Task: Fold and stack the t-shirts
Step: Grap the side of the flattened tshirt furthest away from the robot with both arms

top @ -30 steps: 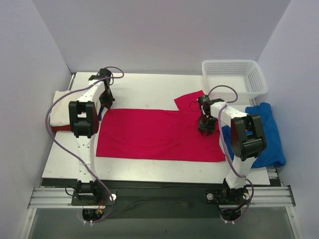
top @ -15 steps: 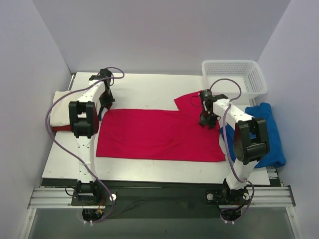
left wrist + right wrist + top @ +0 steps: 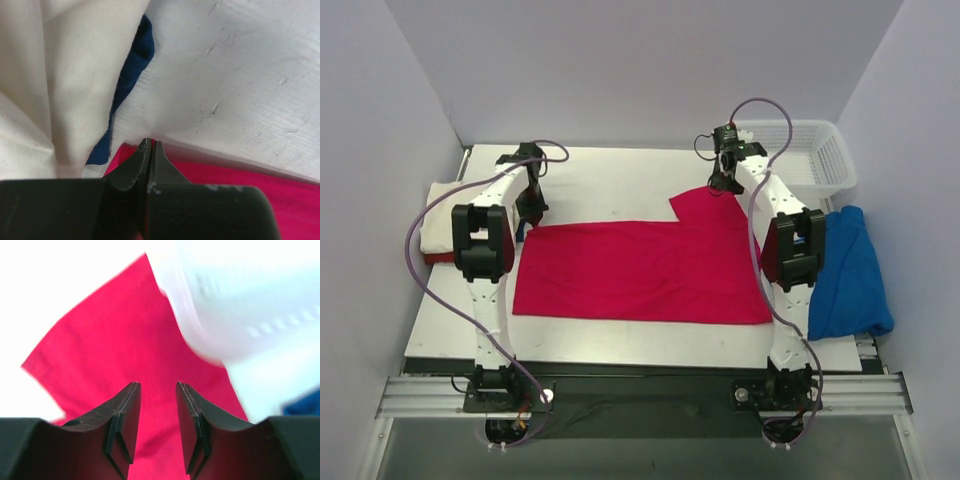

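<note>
The crimson red t-shirt (image 3: 640, 270) lies spread flat across the middle of the table. One sleeve (image 3: 705, 205) points toward the far right. My left gripper (image 3: 527, 214) is at its far left corner and shut on the edge of the red cloth (image 3: 250, 187), with a red sliver showing between the tips (image 3: 151, 143). My right gripper (image 3: 723, 180) is open and empty above the red sleeve (image 3: 115, 340). The cream t-shirt (image 3: 440, 228) lies folded at the left edge, and also shows in the left wrist view (image 3: 50, 75). The royal blue t-shirt (image 3: 850, 275) lies crumpled at the right edge.
A white lattice basket (image 3: 790, 160) stands at the far right corner, close beside my right gripper, and is blurred in the right wrist view (image 3: 240, 290). A dark blue strip (image 3: 132, 75) peeks from under the cream cloth. Bare white tabletop (image 3: 620, 180) lies beyond the red shirt.
My right gripper has moved from the red shirt's right edge away toward the far sleeve beside the basket. The left gripper has moved slightly toward the front left with the red shirt's far left corner, and the other shirts have stayed in place.
</note>
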{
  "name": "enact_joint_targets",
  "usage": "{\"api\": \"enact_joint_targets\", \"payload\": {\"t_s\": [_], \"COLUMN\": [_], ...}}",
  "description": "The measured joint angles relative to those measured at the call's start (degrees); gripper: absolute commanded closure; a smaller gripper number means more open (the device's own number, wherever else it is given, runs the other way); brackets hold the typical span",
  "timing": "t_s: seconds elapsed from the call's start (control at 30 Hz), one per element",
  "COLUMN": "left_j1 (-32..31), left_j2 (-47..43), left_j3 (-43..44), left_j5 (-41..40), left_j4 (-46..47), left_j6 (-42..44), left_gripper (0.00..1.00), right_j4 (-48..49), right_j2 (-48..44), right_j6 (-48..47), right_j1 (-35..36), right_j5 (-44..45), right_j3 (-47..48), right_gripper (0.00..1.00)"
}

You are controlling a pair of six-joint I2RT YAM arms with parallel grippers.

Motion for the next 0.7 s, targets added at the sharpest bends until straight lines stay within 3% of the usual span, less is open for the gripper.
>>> {"api": "enact_joint_targets", "payload": {"t_s": [0.23,0.7], "left_j1": [0.0,0.6], "left_j2": [-0.5,-1.8], "left_j3": [-2.0,-4.9], "left_j5": [-1.5,-3.5], "left_j4": [-0.9,-1.9], "left_j6": [0.0,0.0], "left_gripper": [1.00,1.00], "right_j4": [0.4,5.5], "right_j2": [13.4,19.5], "right_j6": [-5.2,-7.0], "right_j1": [-0.9,-1.9], "right_j5": [-0.1,-4.3], "right_j3": [12.9,21.0], "right_gripper": [0.59,0.55]}}
